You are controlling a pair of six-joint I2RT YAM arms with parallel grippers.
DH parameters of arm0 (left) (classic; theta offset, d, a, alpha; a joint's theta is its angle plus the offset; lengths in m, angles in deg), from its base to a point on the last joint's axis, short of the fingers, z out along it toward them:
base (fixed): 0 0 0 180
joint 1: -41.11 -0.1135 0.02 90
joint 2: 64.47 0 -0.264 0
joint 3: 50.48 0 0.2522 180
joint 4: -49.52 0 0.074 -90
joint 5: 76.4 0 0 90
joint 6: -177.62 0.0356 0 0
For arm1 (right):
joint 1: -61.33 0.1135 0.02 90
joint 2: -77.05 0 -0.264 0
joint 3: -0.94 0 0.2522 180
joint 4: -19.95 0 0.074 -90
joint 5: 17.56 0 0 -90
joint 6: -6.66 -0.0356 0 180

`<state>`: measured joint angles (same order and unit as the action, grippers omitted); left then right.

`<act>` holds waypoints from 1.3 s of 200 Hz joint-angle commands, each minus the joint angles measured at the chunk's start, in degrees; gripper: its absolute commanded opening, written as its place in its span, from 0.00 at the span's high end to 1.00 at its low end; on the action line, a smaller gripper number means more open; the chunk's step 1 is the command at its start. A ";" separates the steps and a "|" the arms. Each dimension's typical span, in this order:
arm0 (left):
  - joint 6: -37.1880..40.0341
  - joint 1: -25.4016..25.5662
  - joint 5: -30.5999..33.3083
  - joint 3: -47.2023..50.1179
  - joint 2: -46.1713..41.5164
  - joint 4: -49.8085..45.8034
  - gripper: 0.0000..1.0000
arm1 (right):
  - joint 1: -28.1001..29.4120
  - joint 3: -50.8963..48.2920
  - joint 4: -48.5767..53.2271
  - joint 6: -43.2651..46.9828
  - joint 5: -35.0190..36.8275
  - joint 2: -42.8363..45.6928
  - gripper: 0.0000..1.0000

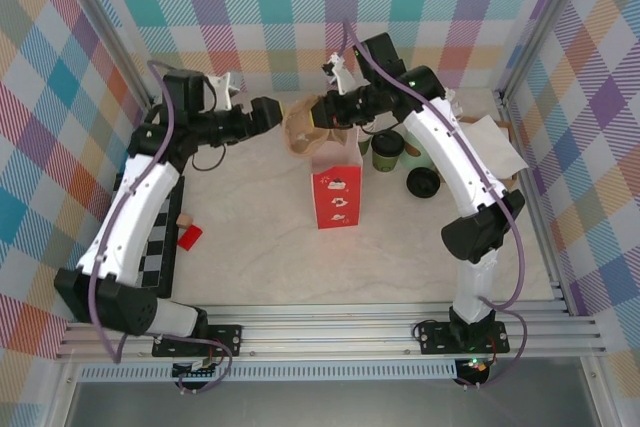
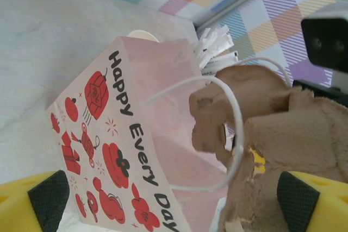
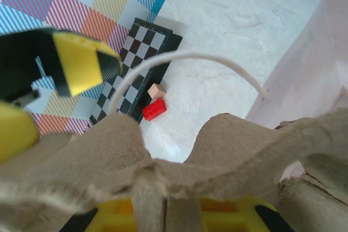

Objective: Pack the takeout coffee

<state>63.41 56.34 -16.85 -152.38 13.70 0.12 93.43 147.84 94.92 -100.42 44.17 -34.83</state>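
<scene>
A green-sided cup with a dark top [image 1: 387,152], seemingly the takeout coffee, stands on the table just right of the red-and-pink paper bag [image 1: 335,192]. The bag [image 2: 125,134] stands upright with its mouth open and reads "Happy Every Day". A brown cardboard cup carrier [image 1: 305,127] hangs over the bag's far rim. My right gripper [image 3: 174,210] is shut on the carrier's [image 3: 179,161] centre ridge. Beside the carrier [image 2: 283,129], my left gripper [image 2: 174,199] is wide open, with the bag's edge and white handle beyond its fingertips, gripping nothing.
A round black lid shape [image 1: 422,183] lies right of the cup. White sachets [image 2: 217,44] stand behind the bag, and a cream cup rim [image 2: 144,35] shows there. A checkered board [image 3: 133,66], a red brick [image 3: 154,109] and a tan block [image 3: 157,91] sit at the left.
</scene>
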 commanded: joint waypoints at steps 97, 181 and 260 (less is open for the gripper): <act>-21.93 20.97 30.55 18.94 -18.63 2.56 0.00 | -1.99 6.82 -10.12 10.78 -3.95 4.38 1.00; -34.07 31.71 39.98 -4.33 5.41 -19.63 0.04 | -2.02 15.21 -6.49 10.31 13.44 4.05 1.00; -29.53 31.63 48.23 -8.73 13.20 -22.07 0.45 | -2.03 4.18 -8.45 13.57 12.34 11.80 1.00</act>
<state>29.45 87.22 27.80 -157.54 24.35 -19.02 91.38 151.20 86.46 -90.52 58.29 -24.66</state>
